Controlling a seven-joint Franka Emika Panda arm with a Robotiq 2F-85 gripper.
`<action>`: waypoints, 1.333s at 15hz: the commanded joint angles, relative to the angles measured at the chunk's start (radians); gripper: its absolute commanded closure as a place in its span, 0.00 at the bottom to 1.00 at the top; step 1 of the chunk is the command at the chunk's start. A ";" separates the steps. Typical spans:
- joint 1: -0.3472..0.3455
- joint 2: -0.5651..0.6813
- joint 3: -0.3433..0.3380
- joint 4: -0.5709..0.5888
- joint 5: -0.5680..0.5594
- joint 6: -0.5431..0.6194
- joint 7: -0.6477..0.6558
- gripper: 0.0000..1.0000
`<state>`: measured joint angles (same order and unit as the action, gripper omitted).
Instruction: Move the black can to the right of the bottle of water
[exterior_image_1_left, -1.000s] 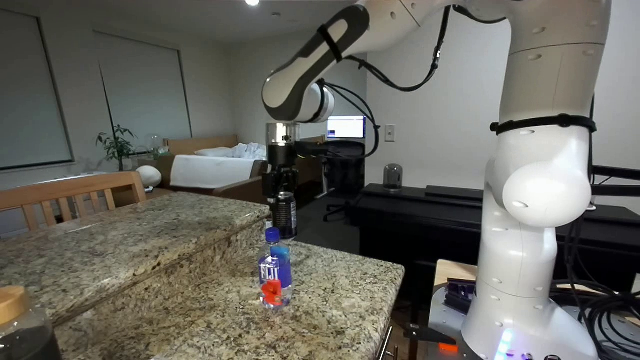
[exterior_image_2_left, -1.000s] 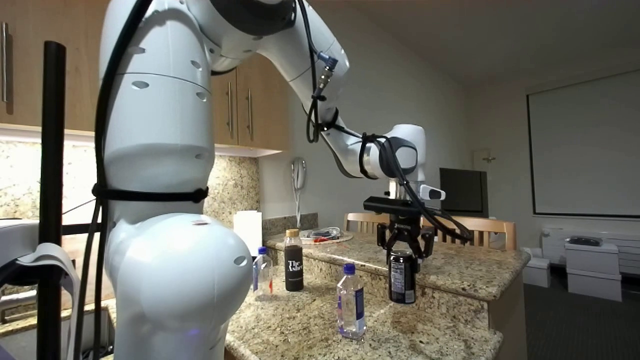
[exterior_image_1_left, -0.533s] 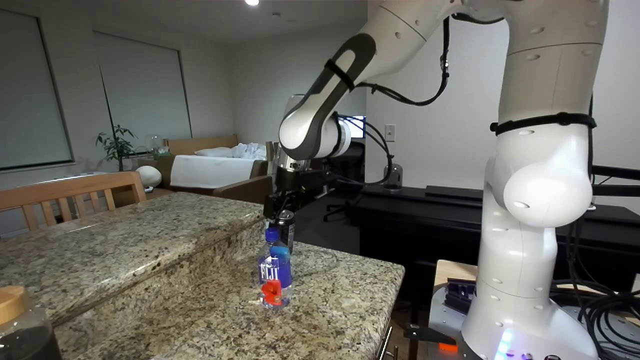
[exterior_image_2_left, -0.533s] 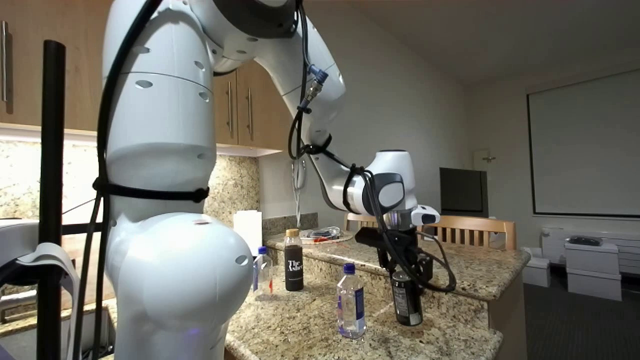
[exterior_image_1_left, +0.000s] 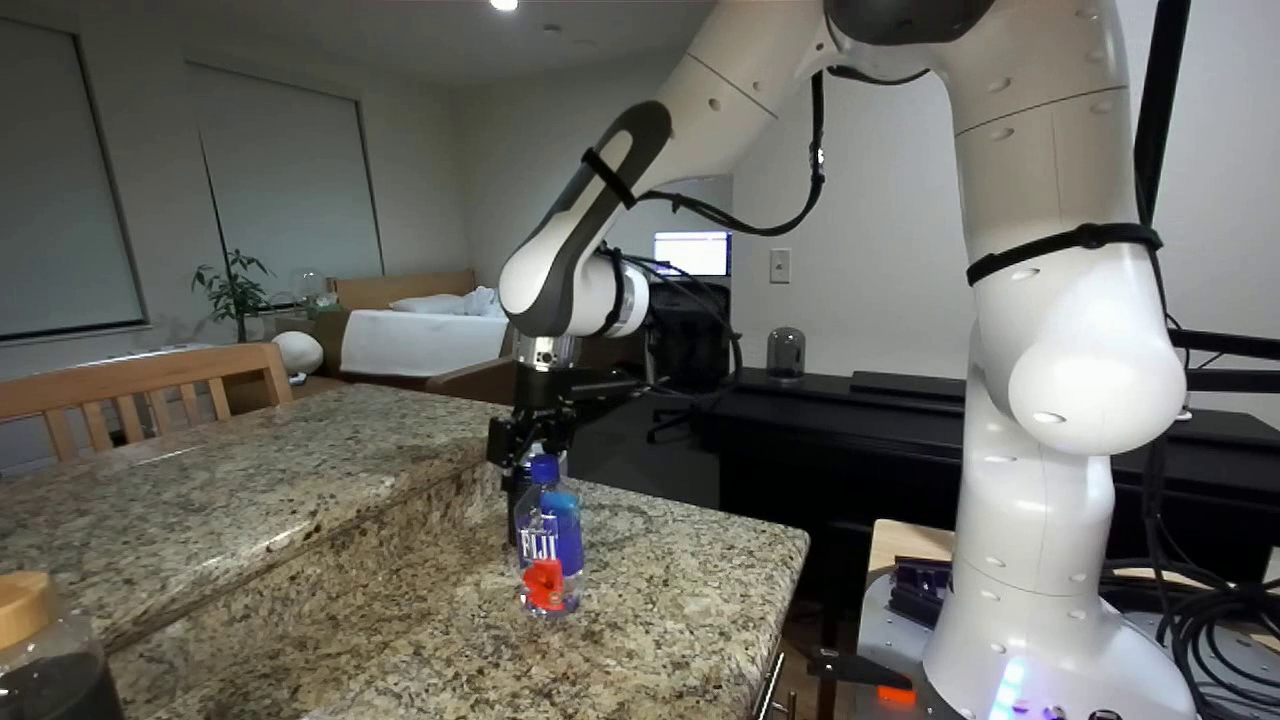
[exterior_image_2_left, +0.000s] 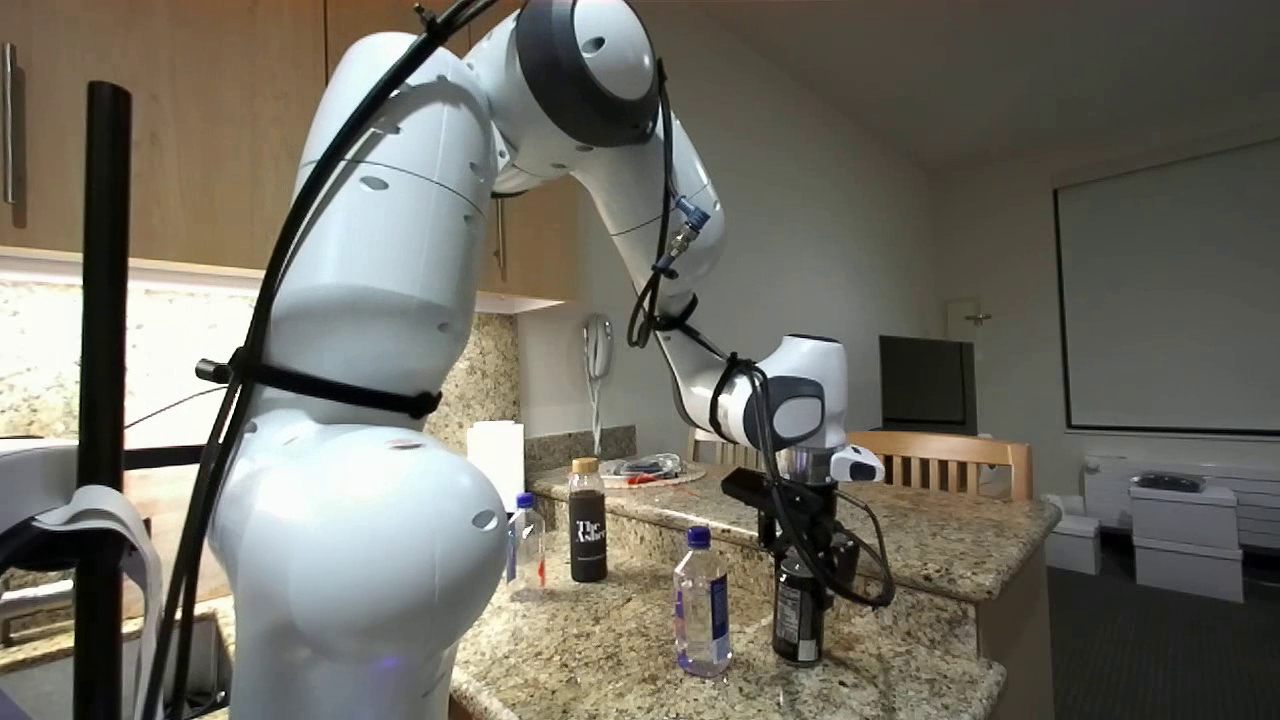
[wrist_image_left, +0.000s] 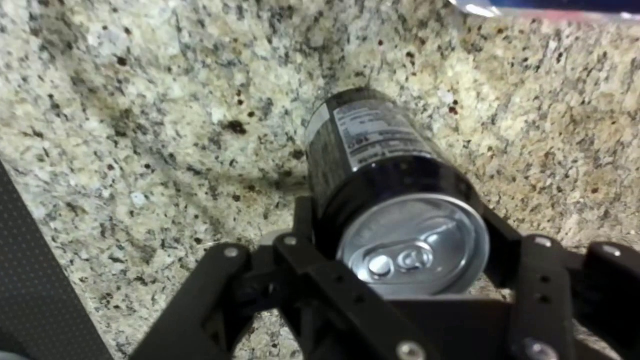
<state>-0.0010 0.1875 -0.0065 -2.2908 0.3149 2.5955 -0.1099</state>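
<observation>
The black can (exterior_image_2_left: 797, 622) stands nearly upright at the granite counter, beside the bottle of water (exterior_image_2_left: 703, 612) and on its right in an exterior view, with a gap between them. I cannot tell whether its base touches the counter. My gripper (exterior_image_2_left: 805, 565) points down with its fingers on both sides of the can's top. In the wrist view the fingers (wrist_image_left: 400, 235) press on the can, whose silver lid faces the camera. In an exterior view the bottle of water (exterior_image_1_left: 550, 545) hides most of the can, with the gripper (exterior_image_1_left: 530, 455) just behind. The bottle's lower edge (wrist_image_left: 555, 7) shows in the wrist view.
A raised granite ledge (exterior_image_1_left: 300, 470) runs along the lower counter, close to the gripper. A dark bottle with a wooden cap (exterior_image_2_left: 588, 535) and another clear blue-capped bottle (exterior_image_2_left: 525, 550) stand farther along the counter. The counter's outer edge (exterior_image_1_left: 790, 570) lies toward the robot base.
The gripper has come down with the can to counter level. In the last half second the can has straightened from a slight tilt and shifted a little. The bottle of water has not moved.
</observation>
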 joint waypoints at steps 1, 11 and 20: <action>-0.026 -0.179 -0.024 -0.126 -0.081 -0.095 0.044 0.52; -0.040 -0.514 -0.066 -0.223 -0.270 -0.437 0.068 0.52; -0.031 -0.504 -0.065 -0.183 -0.258 -0.457 0.065 0.27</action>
<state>-0.0258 -0.3169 -0.0769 -2.4750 0.0548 2.1402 -0.0426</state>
